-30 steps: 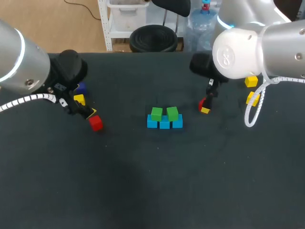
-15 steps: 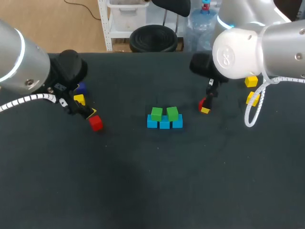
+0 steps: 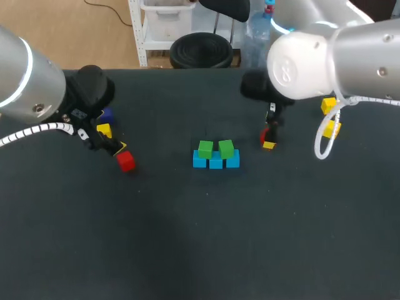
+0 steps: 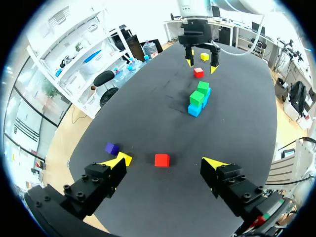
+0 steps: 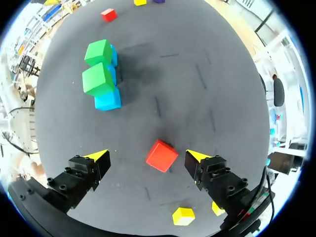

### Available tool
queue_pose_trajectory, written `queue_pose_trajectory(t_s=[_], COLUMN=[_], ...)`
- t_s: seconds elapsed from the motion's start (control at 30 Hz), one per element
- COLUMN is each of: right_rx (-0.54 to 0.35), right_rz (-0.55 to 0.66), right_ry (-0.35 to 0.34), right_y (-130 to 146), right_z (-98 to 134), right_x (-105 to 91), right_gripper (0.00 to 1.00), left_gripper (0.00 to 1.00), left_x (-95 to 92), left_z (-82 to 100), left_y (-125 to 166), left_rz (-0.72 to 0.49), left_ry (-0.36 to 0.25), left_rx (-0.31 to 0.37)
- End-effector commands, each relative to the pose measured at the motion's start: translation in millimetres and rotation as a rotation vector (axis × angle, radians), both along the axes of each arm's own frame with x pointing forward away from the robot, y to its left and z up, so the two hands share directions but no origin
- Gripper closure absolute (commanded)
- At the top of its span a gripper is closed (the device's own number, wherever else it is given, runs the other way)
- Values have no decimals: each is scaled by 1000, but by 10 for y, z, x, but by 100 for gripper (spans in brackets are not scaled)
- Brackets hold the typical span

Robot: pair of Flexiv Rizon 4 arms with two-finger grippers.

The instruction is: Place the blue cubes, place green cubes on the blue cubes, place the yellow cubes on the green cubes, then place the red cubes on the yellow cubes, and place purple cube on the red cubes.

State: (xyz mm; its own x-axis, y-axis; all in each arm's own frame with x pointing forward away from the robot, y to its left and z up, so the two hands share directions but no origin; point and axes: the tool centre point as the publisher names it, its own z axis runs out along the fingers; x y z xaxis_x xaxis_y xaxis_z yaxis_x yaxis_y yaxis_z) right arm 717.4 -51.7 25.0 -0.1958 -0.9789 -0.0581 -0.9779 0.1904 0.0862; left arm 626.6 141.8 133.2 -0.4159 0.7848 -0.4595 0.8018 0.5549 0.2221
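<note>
Only partly seen from the head view: small purple cube (image 3: 108,115) behind the black left wrist (image 3: 90,87); farther small yellow cube (image 3: 329,106) behind the grey right arm (image 3: 325,56); nearer small yellow cube (image 3: 333,130) behind that arm's white cable (image 3: 325,150).

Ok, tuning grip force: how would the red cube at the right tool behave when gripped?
The red cube looks rigid and flat-faced, so likely won't roll. It sits diagonally between the open fingers of the right tool, so may twist when squeezed.
</note>
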Motion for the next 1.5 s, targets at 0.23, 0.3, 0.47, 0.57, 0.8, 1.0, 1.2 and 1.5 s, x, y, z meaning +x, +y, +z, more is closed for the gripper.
queue_pose_trajectory(t_s=[0.23,0.3,0.47,0.57,0.8,1.0,1.2,1.5], right_rx=[-63,-59,-67,-57,-50,-78,-100,-173], right_rz=[-35,-45,-87,-124,-161,-193,-222,-232], right_ry=[-28,-27,-12,-5,17,38,34,-20], right_y=[-94,-149,-272,-358,-468,-555,-672,-969], right_z=[132,121,105,94,26,-44,-62,17], right_x=[-77,-59,5,9,31,17,31,101], right_gripper=[0,0,0,0,0,0,0,0], left_gripper=[0,0,0,0,0,0,0,0], left_x=[5,5,5,5,5,5,5,5], left_z=[-2,-2,-2,-2,-2,-2,-2,-2], left_y=[12,12,12,12,12,12,12,12], left_rz=[-4,-4,-4,-4,-4,-4,-4,-4], left_ry=[0,0,0,0,0,0,0,0], left_rx=[-3,-3,-3,-3,-3,-3,-3,-3])
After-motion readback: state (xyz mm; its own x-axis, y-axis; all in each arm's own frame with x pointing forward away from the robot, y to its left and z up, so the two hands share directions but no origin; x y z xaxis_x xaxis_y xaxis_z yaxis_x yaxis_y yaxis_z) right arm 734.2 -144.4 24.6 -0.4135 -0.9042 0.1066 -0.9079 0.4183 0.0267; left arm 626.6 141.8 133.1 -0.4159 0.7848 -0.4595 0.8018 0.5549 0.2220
